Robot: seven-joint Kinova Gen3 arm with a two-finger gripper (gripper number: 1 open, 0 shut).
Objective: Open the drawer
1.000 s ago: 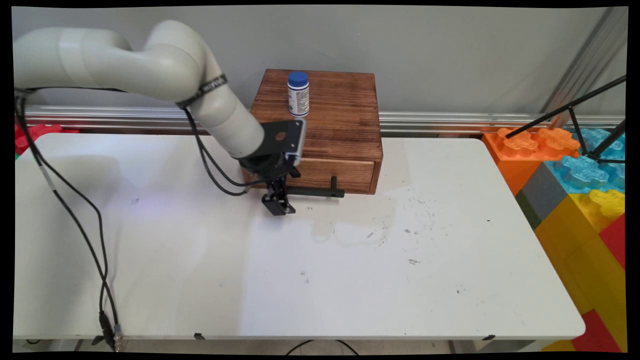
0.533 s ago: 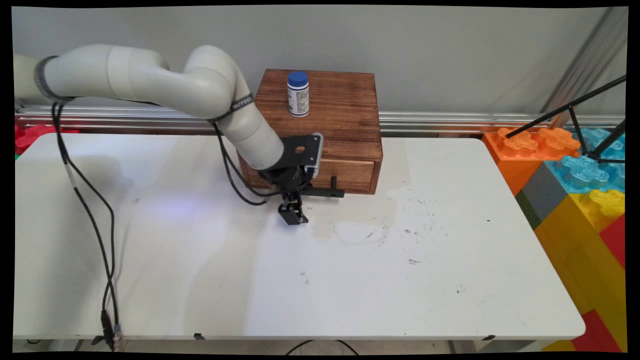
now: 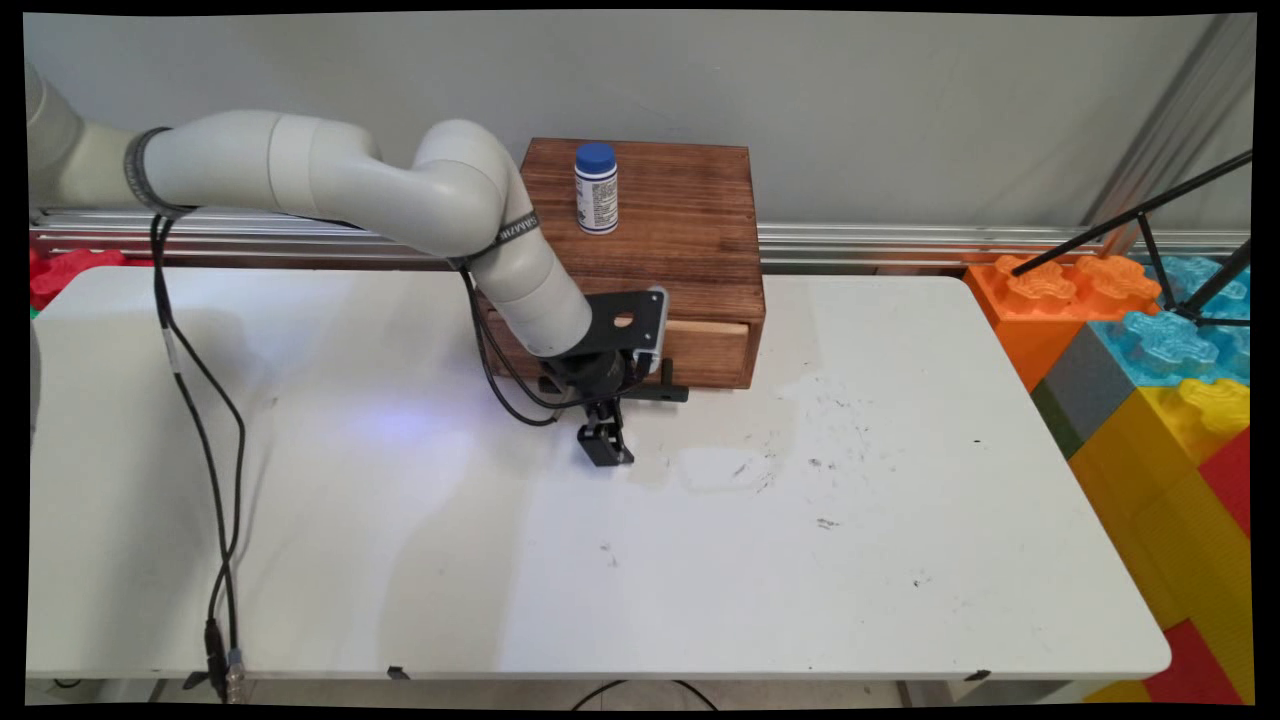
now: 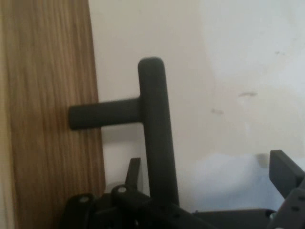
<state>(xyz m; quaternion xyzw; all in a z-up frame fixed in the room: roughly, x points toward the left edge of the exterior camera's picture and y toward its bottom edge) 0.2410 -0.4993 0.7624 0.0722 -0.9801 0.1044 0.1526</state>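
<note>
Black cables (image 3: 200, 420) hung at left off the white arm (image 3: 330, 185). Gripper (image 3: 605, 447) sat low over the white table (image 3: 800, 560), at the front of the wooden box (image 3: 660, 220). Fingers (image 4: 285, 169) were spread wide, gripping nothing. The black drawer handle (image 4: 153, 129) ran between them, close to one finger; contact unclear. Blue-capped bottle (image 3: 596, 188) stood on the box top.

Black T-shaped handle (image 4: 152, 129) projecting from wooden drawer front (image 4: 47, 119), frame centre, between the spread gripper (image 4: 209, 191) fingers
</note>
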